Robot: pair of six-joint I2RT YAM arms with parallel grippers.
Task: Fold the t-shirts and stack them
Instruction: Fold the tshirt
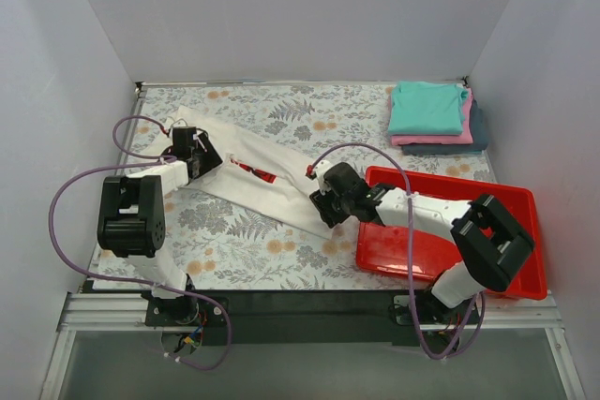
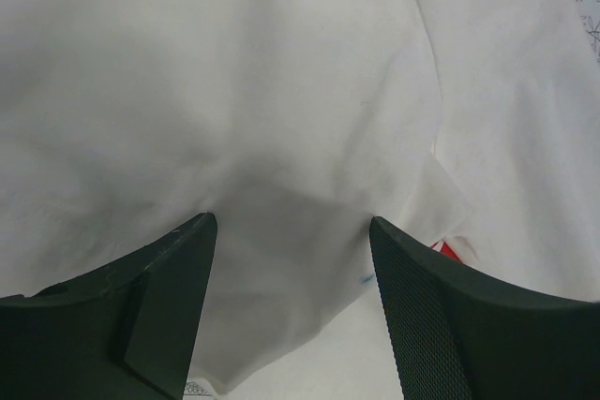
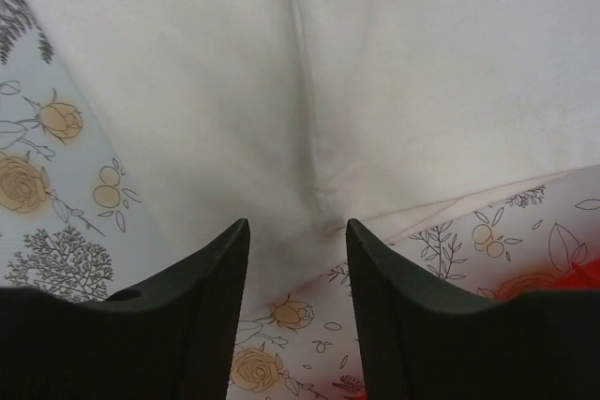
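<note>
The white t-shirt [image 1: 253,166] lies as a long band running diagonally across the table, with a bit of its red logo [image 1: 264,174] showing. My left gripper [image 1: 202,161] is at the shirt's upper left end. In the left wrist view it [image 2: 291,222] is open, its jaws wide apart over white cloth [image 2: 281,91]. My right gripper [image 1: 323,205] is at the lower right end. In the right wrist view it [image 3: 298,224] is open around the shirt's edge [image 3: 319,119]. Folded teal [image 1: 427,105], pink [image 1: 439,138] and dark blue-grey [image 1: 476,133] tees are stacked at the back right.
A red plastic tray [image 1: 511,208] stands at the front right, under my right arm. The table has a floral cloth [image 1: 244,241]. White walls close in the left, back and right sides.
</note>
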